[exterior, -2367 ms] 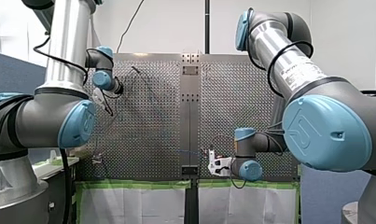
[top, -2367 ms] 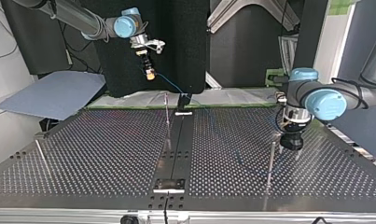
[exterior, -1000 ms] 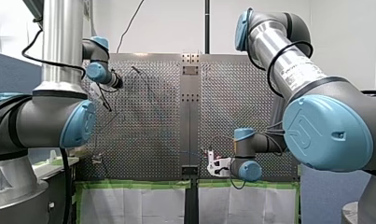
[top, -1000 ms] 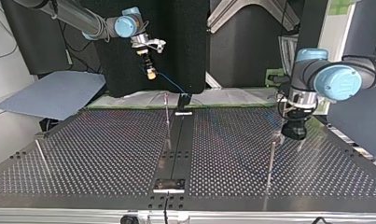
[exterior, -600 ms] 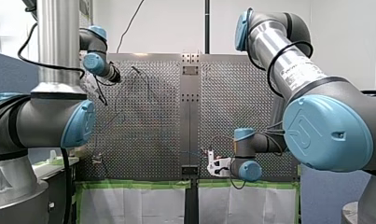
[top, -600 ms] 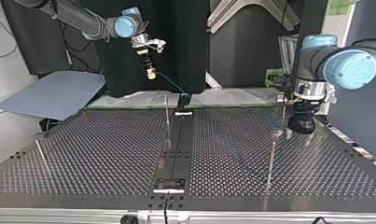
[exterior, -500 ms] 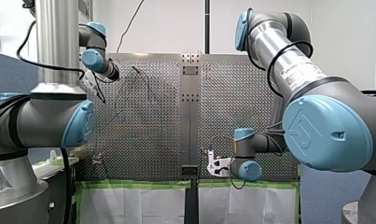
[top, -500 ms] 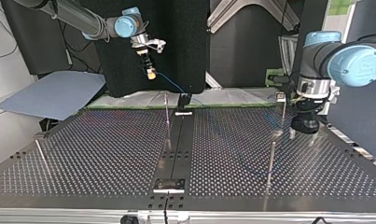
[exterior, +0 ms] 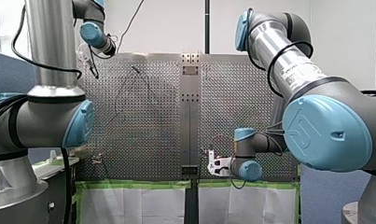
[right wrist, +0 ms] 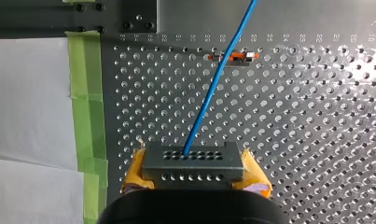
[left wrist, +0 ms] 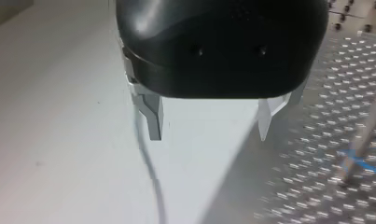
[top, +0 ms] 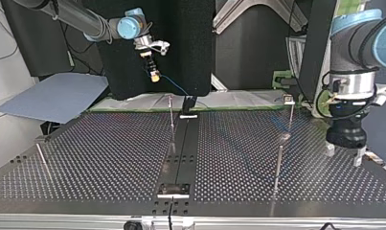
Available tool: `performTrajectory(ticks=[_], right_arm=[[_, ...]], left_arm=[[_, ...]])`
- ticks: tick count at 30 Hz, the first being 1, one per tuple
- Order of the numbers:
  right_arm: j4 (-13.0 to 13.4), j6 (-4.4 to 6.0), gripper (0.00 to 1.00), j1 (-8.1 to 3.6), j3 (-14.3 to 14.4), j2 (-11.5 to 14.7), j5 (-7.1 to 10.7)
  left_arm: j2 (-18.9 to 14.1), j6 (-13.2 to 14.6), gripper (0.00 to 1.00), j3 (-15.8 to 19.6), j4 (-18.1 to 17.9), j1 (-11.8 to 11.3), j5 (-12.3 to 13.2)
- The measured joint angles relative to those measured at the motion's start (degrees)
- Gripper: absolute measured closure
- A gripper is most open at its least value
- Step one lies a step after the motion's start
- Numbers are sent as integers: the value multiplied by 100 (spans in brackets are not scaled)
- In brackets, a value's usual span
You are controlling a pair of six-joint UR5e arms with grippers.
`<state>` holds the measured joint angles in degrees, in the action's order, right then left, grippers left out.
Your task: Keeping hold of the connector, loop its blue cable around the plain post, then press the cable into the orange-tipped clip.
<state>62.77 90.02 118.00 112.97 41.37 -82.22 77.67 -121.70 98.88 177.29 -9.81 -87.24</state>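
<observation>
My right claw (right wrist: 195, 173) held the connector (right wrist: 192, 161) clamped between its yellow pads (right wrist: 256, 175); the connector's long side ran across, from one pad to the other, and its face with the small holes pointed ahead, away from the claw; the blue cable (right wrist: 209, 93) left this face and ran ahead over the tabletop (right wrist: 316, 116), passing across the orange-tipped clip (right wrist: 241, 57); whether it touched the clip there, I could not tell. In the top view the connector hung well above the far edge of the tabletop, at the view's left, pointing downward; the cable sloped from it toward the middle and was hard to follow against the dark background. My left claw (left wrist: 209, 123) stood wide apart, with nothing between its metal fingers (left wrist: 153, 116); the tabletop beside it was too blurred to read.
</observation>
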Motion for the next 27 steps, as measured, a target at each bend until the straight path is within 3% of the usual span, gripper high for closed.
performTrajectory(ticks=[5, 9, 27], right_arm=[[-15, 46, 100, 0, -17, 0, 3], [-21, 68, 100, -8, -26, 0, 11], [-78, 130, 100, -27, -59, 0, 34]], left_arm=[[-278, 294, 1, -294, 298, 87, -294], [-319, 511, 1, -511, 513, 223, -484], [643, 1566, 1, -1501, 1570, 1254, -1515]])
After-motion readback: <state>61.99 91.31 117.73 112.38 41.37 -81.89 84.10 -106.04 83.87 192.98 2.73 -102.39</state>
